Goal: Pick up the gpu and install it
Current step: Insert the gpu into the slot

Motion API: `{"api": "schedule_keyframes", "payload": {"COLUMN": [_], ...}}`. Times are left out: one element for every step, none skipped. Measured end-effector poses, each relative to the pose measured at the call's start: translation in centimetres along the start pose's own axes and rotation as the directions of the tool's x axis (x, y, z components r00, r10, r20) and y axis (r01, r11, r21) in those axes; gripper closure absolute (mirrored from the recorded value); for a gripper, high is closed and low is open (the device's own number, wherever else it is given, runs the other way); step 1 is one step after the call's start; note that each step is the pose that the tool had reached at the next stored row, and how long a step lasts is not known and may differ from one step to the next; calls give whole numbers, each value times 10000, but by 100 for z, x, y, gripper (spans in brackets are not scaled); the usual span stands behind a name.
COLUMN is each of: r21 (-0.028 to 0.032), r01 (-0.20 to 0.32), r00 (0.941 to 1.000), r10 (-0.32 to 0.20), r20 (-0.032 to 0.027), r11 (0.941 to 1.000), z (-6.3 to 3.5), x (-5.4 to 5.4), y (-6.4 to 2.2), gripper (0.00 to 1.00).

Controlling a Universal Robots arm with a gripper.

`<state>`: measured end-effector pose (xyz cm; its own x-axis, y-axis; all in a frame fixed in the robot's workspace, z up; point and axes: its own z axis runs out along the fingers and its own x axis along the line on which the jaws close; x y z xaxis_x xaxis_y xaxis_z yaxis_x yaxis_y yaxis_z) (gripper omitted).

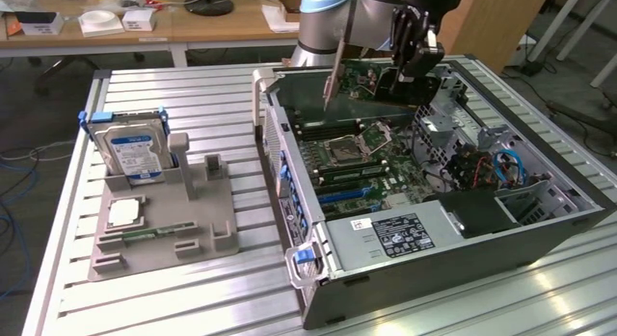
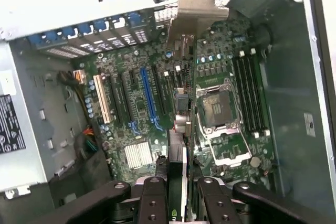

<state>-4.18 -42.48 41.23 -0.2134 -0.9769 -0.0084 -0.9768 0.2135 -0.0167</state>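
Observation:
The gpu (image 1: pixel 376 87), a dark circuit board with a silvery end bracket, hangs edge-down over the open computer case (image 1: pixel 568 206), above the motherboard (image 1: pixel 371 152). My gripper (image 1: pixel 412 70) is shut on its upper edge. In the wrist view the gpu (image 2: pixel 181 124) runs edge-on away from my gripper (image 2: pixel 181 195), and its bracket (image 2: pixel 195 9) is at the case's rear wall. The card hovers over the board between the blue expansion slot (image 2: pixel 148 95) and the processor socket (image 2: pixel 218 111), apart from the slots.
A silver hard drive with a blue-white label (image 1: pixel 135 152) stands in a grey fixture (image 1: pixel 193 227) on the slatted metal table at the exterior view's left. Cables (image 1: pixel 501 170) and a silver-grey power supply (image 1: pixel 472 209) sit inside the case. A wooden desk (image 1: pixel 193 25) stands behind.

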Motion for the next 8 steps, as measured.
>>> {"api": "schedule_keyframes", "payload": {"r21": [-1,-3,-4,-5,-6,-8,-9,-10], "r01": [173,342,514,686,868,1038,1208,1377], "r00": [9999,9994,9987,9976,9962,9946,9927,9905], "r10": [-173,-342,-514,-686,-868,-1038,-1208,-1377], "r20": [3,7,9,12,16,18,21,25], "r11": [9999,9994,9987,9976,9962,9946,9927,9905], "z": [2,3,4,5,7,8,9,11], "x": [0,0,0,0,0,0,0,0], "y": [0,0,0,0,0,0,0,0], "gripper": [73,73,73,73,73,73,73,73]}}
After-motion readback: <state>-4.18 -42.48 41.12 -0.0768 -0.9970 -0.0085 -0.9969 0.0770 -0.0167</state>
